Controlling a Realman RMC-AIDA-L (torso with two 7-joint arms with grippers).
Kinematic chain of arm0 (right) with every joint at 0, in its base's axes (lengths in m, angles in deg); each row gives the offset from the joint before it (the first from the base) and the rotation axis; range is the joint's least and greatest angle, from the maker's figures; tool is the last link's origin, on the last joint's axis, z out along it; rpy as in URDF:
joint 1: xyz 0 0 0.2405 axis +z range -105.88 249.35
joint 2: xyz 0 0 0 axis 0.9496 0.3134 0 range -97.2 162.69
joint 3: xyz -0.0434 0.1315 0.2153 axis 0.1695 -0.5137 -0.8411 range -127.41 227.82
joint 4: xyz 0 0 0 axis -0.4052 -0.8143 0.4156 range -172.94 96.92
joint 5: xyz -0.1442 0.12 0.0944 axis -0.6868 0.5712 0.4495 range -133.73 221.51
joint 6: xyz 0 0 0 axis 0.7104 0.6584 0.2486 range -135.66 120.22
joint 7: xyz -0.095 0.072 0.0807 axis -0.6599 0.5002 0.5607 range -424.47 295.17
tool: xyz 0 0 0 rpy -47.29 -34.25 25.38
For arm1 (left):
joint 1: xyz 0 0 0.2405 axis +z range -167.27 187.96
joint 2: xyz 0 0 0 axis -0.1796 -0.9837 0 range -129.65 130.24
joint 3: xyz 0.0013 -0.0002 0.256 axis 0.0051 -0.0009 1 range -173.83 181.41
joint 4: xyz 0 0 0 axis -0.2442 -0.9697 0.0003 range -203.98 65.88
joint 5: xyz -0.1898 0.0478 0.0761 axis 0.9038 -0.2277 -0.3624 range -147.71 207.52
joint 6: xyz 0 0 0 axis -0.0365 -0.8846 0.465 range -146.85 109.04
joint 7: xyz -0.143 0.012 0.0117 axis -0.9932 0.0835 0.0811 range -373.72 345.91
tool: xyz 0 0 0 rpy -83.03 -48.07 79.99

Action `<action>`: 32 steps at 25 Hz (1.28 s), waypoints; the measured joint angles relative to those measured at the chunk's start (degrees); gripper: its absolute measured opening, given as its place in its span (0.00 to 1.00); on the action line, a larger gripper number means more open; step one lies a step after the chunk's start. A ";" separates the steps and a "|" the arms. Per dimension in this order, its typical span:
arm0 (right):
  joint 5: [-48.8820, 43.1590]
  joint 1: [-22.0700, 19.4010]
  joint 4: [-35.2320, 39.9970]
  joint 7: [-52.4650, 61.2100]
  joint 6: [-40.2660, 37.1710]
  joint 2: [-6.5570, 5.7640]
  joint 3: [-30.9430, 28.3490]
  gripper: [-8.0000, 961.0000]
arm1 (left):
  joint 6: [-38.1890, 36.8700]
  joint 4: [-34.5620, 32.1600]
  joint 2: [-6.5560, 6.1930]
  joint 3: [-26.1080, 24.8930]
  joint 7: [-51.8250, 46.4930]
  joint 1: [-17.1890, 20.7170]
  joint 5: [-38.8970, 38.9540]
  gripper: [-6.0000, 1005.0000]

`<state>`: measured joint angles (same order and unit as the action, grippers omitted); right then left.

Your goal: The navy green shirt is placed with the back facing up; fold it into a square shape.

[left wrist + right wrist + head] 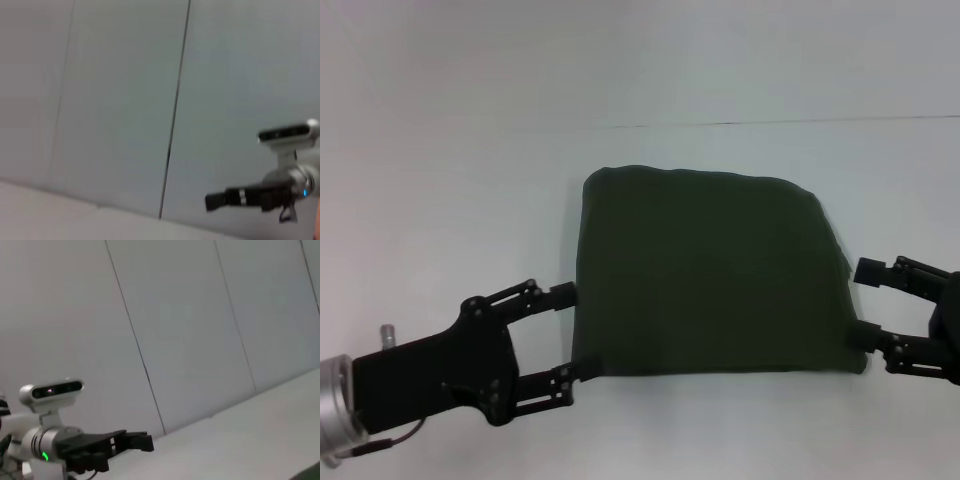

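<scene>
The navy green shirt (705,275) lies folded into a rough square on the white table (450,200) in the head view. My left gripper (575,331) is open at the shirt's left edge, its nearer fingertip well above the near left corner. My right gripper (862,303) is open at the shirt's right edge, its nearer fingertip well above the near right corner. Neither gripper holds any cloth. The left wrist view shows only the right arm's gripper (220,200) farther off. The right wrist view shows the left arm's gripper (137,440) farther off.
A thin dark seam (740,123) runs across the table behind the shirt. Both wrist views look at a pale panelled wall (120,100) with vertical joints. White tabletop surrounds the shirt on all sides.
</scene>
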<state>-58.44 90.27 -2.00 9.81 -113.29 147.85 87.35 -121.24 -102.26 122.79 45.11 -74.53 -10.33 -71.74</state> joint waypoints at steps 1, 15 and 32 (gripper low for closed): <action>-0.57 0.41 0.21 0.95 -0.18 -0.66 0.13 0.97 | 0.23 -0.78 -0.30 -0.09 -1.08 0.04 -0.89 0.79; -12.57 4.52 0.29 3.66 -1.39 0.62 -0.09 0.96 | 0.75 -5.88 0.54 0.54 -16.85 -1.75 -13.95 0.78; -12.84 4.65 -0.33 2.81 0.99 1.68 0.10 0.96 | 0.90 -5.05 0.71 0.24 -17.03 -2.08 -14.08 0.79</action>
<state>-71.28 94.92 -2.33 12.62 -112.30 149.54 87.46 -120.34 -107.32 123.51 45.35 -91.56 -12.41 -85.82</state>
